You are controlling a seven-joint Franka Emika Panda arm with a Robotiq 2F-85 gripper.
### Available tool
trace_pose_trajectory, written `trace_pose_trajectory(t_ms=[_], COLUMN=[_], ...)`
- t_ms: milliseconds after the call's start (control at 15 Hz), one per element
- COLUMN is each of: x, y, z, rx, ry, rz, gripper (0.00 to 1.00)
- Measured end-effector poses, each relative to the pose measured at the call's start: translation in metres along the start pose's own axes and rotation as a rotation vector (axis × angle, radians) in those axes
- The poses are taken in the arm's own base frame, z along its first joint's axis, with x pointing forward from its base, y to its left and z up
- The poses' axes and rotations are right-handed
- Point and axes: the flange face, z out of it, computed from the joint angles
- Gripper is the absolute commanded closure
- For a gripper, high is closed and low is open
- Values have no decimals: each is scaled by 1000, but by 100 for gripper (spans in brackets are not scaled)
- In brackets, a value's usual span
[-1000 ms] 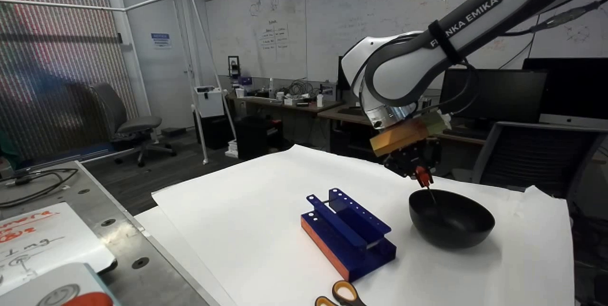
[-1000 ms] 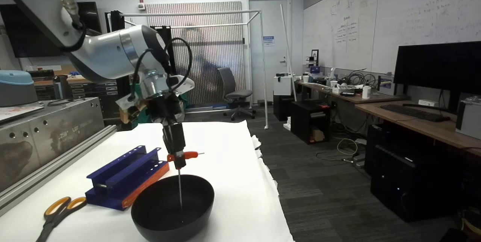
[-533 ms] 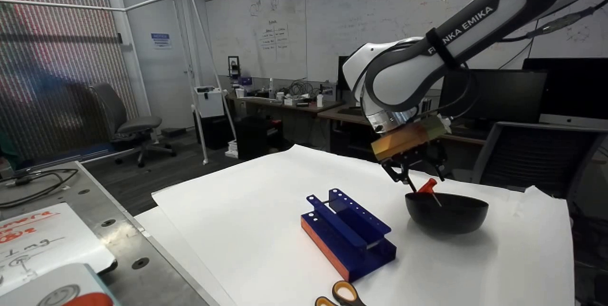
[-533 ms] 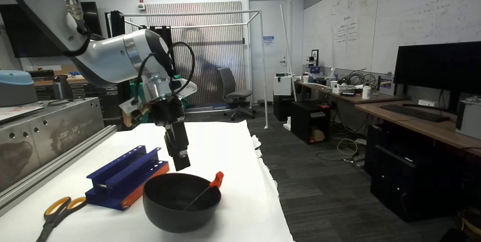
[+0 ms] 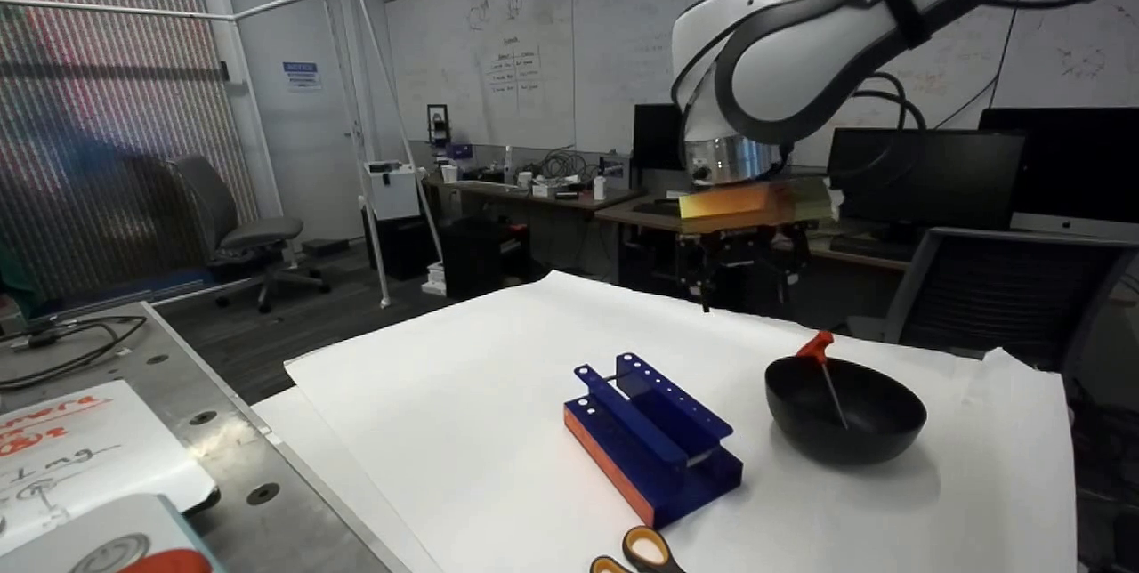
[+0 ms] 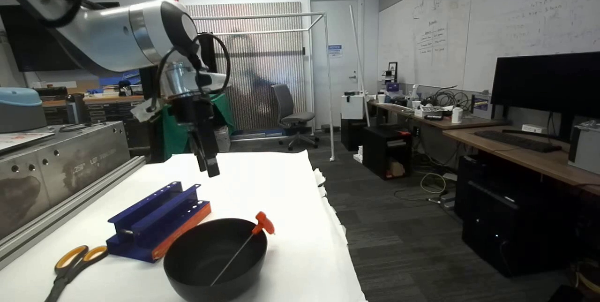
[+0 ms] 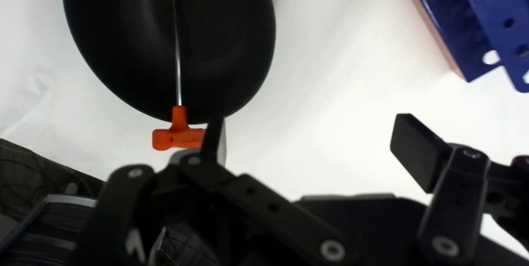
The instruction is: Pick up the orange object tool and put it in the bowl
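Observation:
The orange object tool leans in the black bowl, its thin metal shaft down inside and its orange-red T-shaped handle resting over the rim. In an exterior view the handle juts past the bowl's edge. From the wrist view, shaft and handle show against the dark bowl, with part of the handle hidden by a finger. My gripper stands open, its fingers wide apart and nothing between them. In an exterior view the gripper hangs above the table, higher than the bowl and apart from it.
A blue pegged rack with a red side lies beside the bowl on the white-covered table. Scissors with yellow-orange handles lie near the rack. A metal bench runs along the table's side.
My gripper has let go of the orange tool, opened, and moved up and away. The handle has dropped onto the bowl's rim. The bowl shifted and tipped briefly, then settled back.

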Motion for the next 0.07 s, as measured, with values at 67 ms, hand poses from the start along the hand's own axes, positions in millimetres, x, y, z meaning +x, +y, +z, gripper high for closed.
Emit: trace_pose_trajectory(t_ms=[67], x=[-8], y=[4], z=[-17], rx=[38], ry=[24], rz=[-20], gripper=[0])
